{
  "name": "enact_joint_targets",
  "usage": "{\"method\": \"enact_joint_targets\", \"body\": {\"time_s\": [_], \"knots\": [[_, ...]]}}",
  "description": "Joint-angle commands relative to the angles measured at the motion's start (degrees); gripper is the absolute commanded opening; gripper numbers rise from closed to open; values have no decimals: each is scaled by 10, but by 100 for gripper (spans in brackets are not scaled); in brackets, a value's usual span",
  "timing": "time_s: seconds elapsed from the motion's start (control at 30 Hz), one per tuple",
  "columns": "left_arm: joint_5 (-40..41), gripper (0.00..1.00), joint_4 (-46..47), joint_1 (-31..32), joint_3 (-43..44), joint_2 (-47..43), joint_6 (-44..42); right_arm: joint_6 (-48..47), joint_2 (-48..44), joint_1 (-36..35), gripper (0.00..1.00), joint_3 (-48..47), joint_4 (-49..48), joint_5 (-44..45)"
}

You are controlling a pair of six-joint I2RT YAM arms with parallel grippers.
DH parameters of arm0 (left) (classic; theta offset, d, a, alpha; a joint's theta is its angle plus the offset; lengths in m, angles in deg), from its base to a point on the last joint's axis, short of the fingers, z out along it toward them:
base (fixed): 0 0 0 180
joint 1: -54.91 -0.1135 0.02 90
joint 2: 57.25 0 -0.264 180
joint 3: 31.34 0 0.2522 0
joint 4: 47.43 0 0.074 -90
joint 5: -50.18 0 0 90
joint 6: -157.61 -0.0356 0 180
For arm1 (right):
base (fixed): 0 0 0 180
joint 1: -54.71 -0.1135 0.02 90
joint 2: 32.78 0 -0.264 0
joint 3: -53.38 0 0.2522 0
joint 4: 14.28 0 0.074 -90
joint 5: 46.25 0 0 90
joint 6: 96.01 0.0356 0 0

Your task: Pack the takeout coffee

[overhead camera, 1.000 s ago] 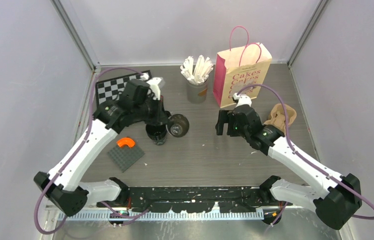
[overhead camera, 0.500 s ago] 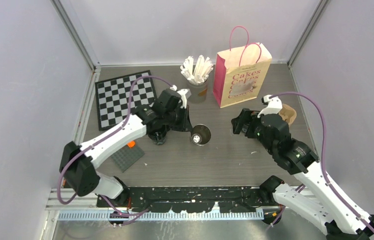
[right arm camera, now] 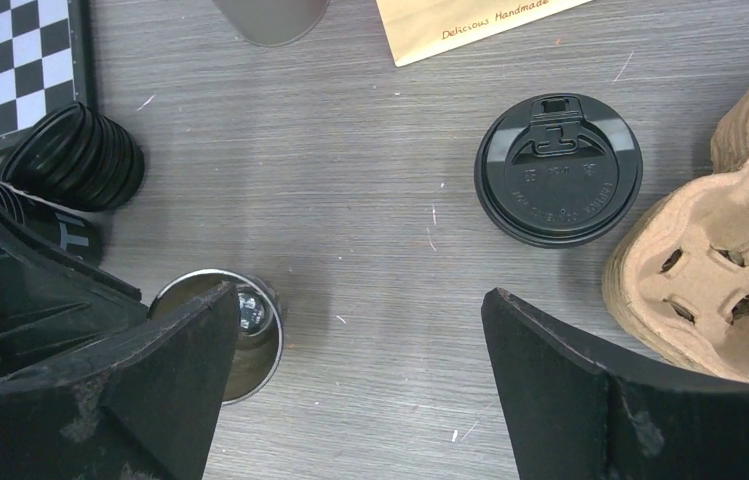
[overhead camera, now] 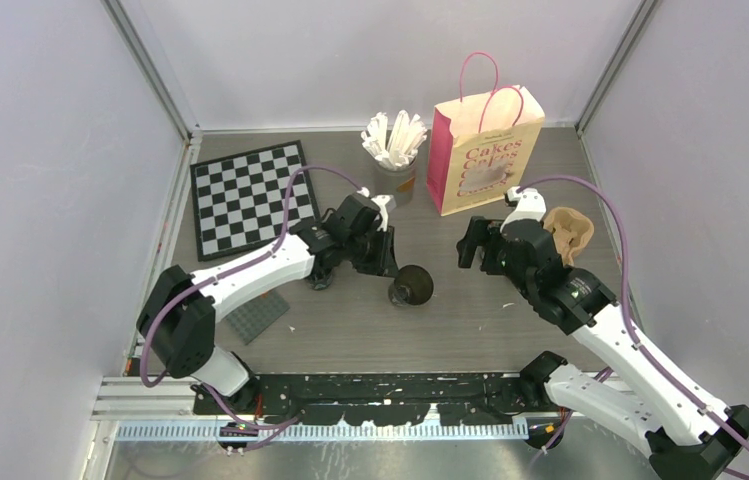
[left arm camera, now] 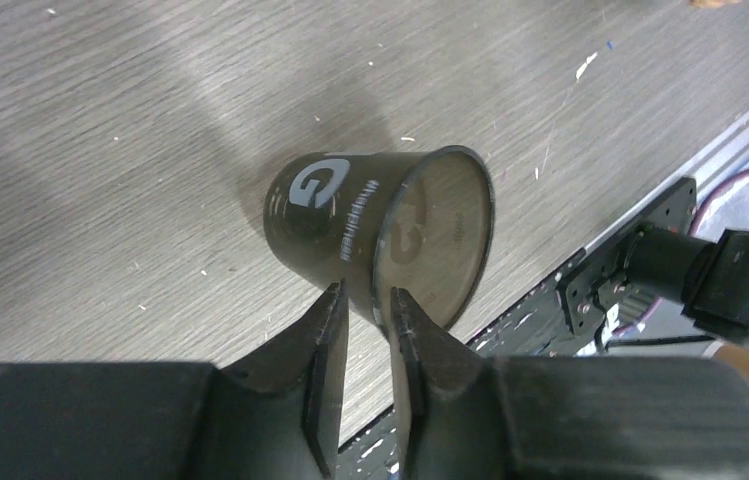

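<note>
Cup-staging step, I judge: the left claw (left arm camera: 367,295) straddles the rim of an open black coffee cup (left arm camera: 335,225) near the tabletop's middle (clamped or loosened, I cannot tell). The right claw (right arm camera: 355,300) hovers spread wide and empty. Next it probably needs to fetch the black lid (right arm camera: 558,170) lying toward the right edge.

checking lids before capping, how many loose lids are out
1: a lid lies flat beside the carrier. More are nested in a stack by the chessboard, too tight to count; others may be hidden.
</note>
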Motion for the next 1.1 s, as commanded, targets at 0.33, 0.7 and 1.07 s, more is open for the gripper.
{"method": "enact_joint_targets", "body": {"time_s": [0.33, 0.7, 1.07], "knots": [[150, 39, -179, -45, 172, -11, -130, -15, -17, -1, 95, 1, -21, -35], [66, 40, -203, -199, 213, 57, -172, -15, -31, -2, 95, 10, -33, -76], [-1, 40, -222, -239, 259, 150, -209, -14, -32, -1, 95, 14, -35, -83]]}}
